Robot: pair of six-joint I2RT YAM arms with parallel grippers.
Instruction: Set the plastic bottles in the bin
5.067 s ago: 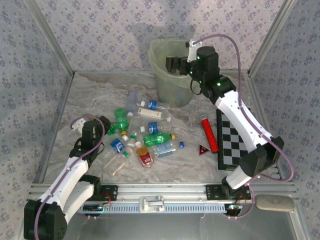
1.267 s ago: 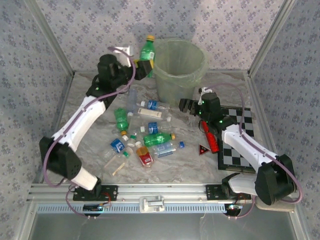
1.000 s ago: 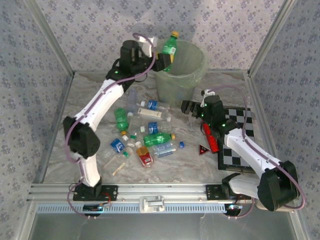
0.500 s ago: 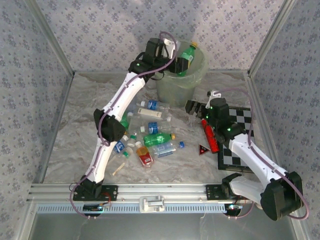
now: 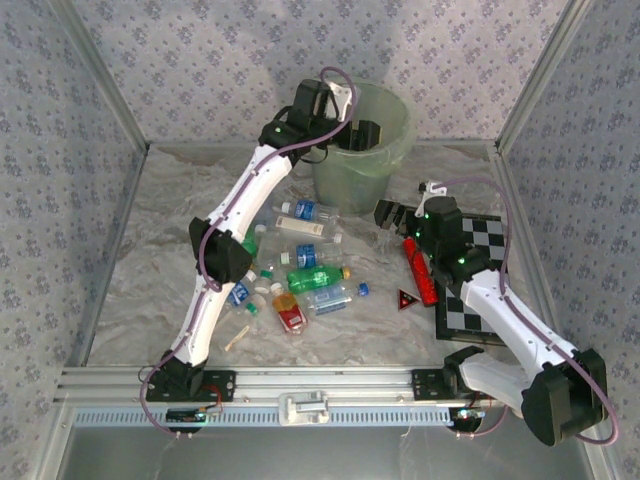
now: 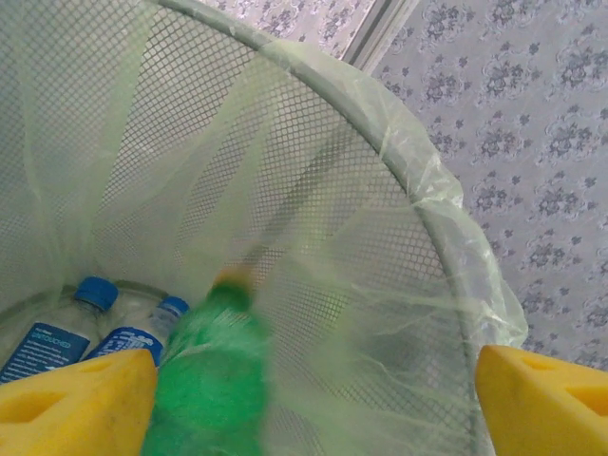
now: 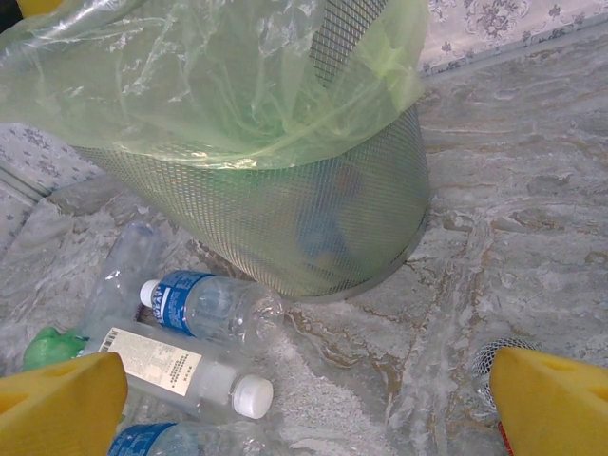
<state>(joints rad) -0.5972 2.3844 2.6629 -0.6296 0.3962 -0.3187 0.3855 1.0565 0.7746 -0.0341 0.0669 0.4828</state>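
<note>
My left gripper (image 5: 366, 133) hangs open over the pale green bin (image 5: 345, 178). In the left wrist view a blurred green bottle (image 6: 207, 380) is loose just past the left yellow finger (image 6: 76, 404), inside the bin's lined mesh wall (image 6: 313, 180). Two blue-capped clear bottles (image 6: 71, 323) lie at the bottom. More plastic bottles are scattered on the table, among them a green one (image 5: 318, 277) and a blue-labelled one (image 5: 307, 211). My right gripper (image 5: 392, 213) stands open low beside the bin (image 7: 285, 228), with a blue-labelled bottle (image 7: 204, 306) and a white-capped one (image 7: 180, 370) ahead of it.
A red cylinder tube (image 5: 421, 272) and a small red triangle (image 5: 406, 298) lie by the checkerboard (image 5: 470, 285) under the right arm. Papered walls close the table on three sides. Crinkled sheeting covers the tabletop.
The left arm swung the green bottle from left of the bin to over it. Its jaws then opened and the bottle dropped inside. The right gripper came down beside the bin.
</note>
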